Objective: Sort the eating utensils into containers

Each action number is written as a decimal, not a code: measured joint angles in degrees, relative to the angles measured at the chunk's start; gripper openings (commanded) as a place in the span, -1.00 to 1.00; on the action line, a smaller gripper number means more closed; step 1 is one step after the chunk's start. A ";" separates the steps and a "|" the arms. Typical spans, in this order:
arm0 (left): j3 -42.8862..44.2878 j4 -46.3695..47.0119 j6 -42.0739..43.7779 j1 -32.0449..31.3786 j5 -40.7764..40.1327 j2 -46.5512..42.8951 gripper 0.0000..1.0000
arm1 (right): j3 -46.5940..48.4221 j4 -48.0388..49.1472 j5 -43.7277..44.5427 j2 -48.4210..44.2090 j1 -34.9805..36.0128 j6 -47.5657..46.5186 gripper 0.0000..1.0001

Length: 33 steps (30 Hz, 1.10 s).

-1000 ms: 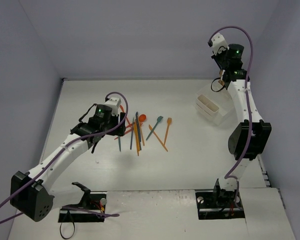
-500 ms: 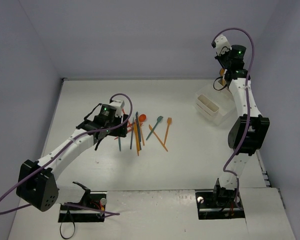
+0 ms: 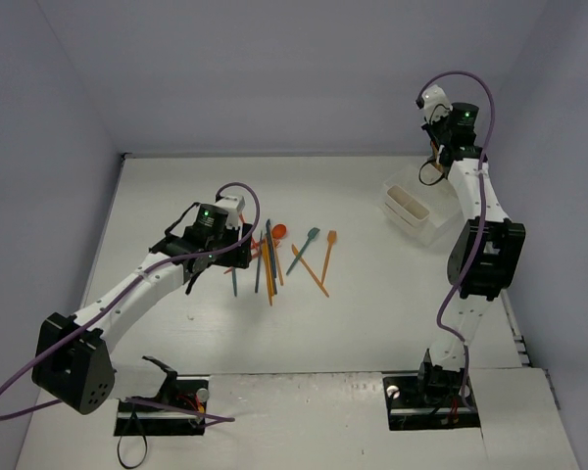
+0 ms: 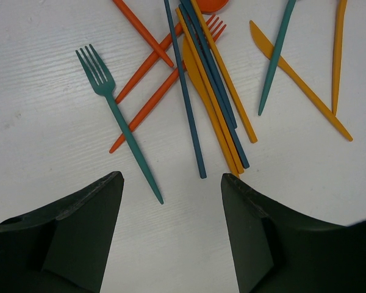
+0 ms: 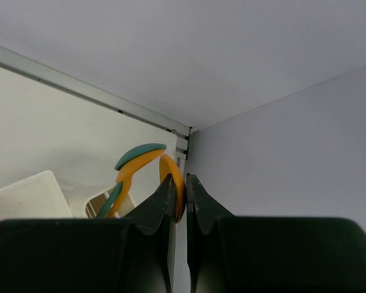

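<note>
Several orange, teal and dark blue eating utensils (image 3: 271, 257) lie in a loose pile mid-table. In the left wrist view a teal fork (image 4: 118, 129) lies left of long dark blue (image 4: 185, 104) and orange (image 4: 215, 110) pieces. My left gripper (image 3: 237, 251) is open and empty, low over the near end of the pile, its jaws (image 4: 171, 183) either side of bare table. My right gripper (image 3: 435, 153) is raised above the white containers (image 3: 409, 208) and shut on an orange spoon (image 5: 175, 182). A teal and an orange spoon (image 5: 136, 160) stand in a bin below.
A teal spoon (image 3: 304, 248), an orange fork (image 3: 327, 251) and an orange knife (image 3: 312, 271) lie apart to the right of the pile. The back wall and right wall meet close behind the right gripper. The bins (image 5: 25, 194) sit near the back right corner.
My left gripper has moved down slightly, closer over the pile, then held still. My right wrist has moved down and slightly sideways, still holding the orange spoon.
</note>
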 measured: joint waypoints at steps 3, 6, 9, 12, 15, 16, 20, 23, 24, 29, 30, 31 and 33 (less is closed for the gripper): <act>0.00 0.12 -0.02 0.00 0.29 0.00 0.24 | -1.35 0.29 -0.60 0.00 0.00 0.22 -0.79; -0.04 0.40 -0.17 0.00 0.57 0.00 0.24 | -2.89 0.48 -1.25 0.00 0.00 0.63 -0.70; -0.22 0.59 -0.31 0.00 0.67 -0.04 0.24 | -3.86 0.51 -1.64 0.00 0.00 1.10 -0.53; -1.43 1.04 -0.67 0.00 0.69 -0.74 0.24 | -4.51 0.61 -1.98 -0.06 0.01 1.76 -0.31; -1.90 1.14 -0.83 0.00 0.73 -1.33 0.24 | -4.63 0.38 -2.60 -0.67 0.06 2.86 -0.07; -1.90 1.21 -0.83 0.00 0.78 -1.50 0.24 | -4.64 0.21 -2.83 -1.29 0.08 3.35 -0.01; -1.57 1.29 -0.79 0.00 1.40 -1.84 0.24 | -5.37 -0.22 -4.01 -6.57 0.54 6.56 0.17; 0.15 1.03 -0.41 0.00 2.30 -1.26 0.24 | -6.64 0.09 -4.64 -13.11 1.21 9.69 0.23; 1.35 0.73 -0.08 0.00 2.76 -0.55 0.24 | -7.32 0.55 -4.67 -15.74 1.33 11.41 0.23; 8.86 -0.56 2.50 0.00 4.91 6.17 0.17 | -14.54 2.36 -5.87 -29.02 1.98 20.78 0.25; 10.14 -1.27 3.30 0.01 5.47 7.62 0.13 | -17.09 2.74 -6.13 -31.66 1.97 22.85 0.25; 11.49 -2.00 4.15 0.02 6.09 9.13 0.11 | -19.90 2.79 -6.36 -34.36 1.95 24.77 0.25; 13.93 -3.41 6.14 0.07 7.02 12.33 0.05 | -24.79 2.82 -6.56 -38.48 1.95 28.97 0.25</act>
